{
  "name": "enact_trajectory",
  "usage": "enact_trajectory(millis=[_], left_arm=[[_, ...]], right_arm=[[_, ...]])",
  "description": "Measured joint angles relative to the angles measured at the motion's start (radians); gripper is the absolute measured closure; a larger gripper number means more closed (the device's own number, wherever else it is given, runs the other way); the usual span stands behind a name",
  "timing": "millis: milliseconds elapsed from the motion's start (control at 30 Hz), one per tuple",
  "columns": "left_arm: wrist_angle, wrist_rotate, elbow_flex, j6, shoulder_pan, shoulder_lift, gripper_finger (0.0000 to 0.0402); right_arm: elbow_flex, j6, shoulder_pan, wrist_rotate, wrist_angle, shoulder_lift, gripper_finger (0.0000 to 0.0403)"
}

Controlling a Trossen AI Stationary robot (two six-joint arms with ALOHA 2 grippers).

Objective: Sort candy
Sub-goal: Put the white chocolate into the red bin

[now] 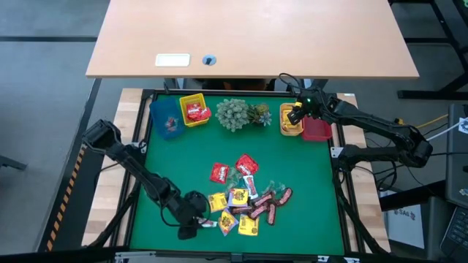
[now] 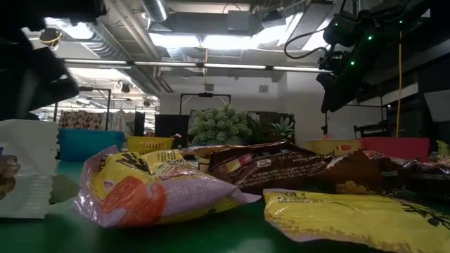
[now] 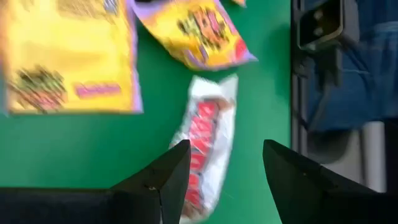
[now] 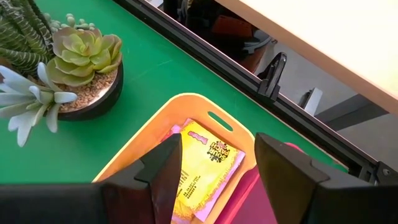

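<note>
Left jaws astride white candy bar point(image 3: 208, 149)

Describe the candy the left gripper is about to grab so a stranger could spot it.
Start at the candy pile near the front of the green mat. At its left edge the left gripper, open, hovers over one white wrapper with red lettering. Its nearest neighbours are yellow packets; this one is long, narrow and white.

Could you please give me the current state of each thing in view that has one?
Left gripper: open, over a white-wrapped candy lying flat on the mat.
Right gripper: open, empty, above the orange bin.
Orange bin: holds a yellow packet.
Yellow bin: holds red packets.
Candy pile: unsorted, on the mat.
</note>
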Motion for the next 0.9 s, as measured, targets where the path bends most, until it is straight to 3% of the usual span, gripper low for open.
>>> enact_trajectory(millis=[400,900], left_arm=[[-0.009,-0.043,0.000,0.155,-0.031,0.016,0.0215],[-0.004,-0.049,0.001,0.163,-0.031,0.121,0.0230]], right_arm=[[0.000,0.000,0.000,0.000,-0.001,0.000,0.0200],[0.000,0.000,0.000,0.000,-0.001,0.000,0.0200]])
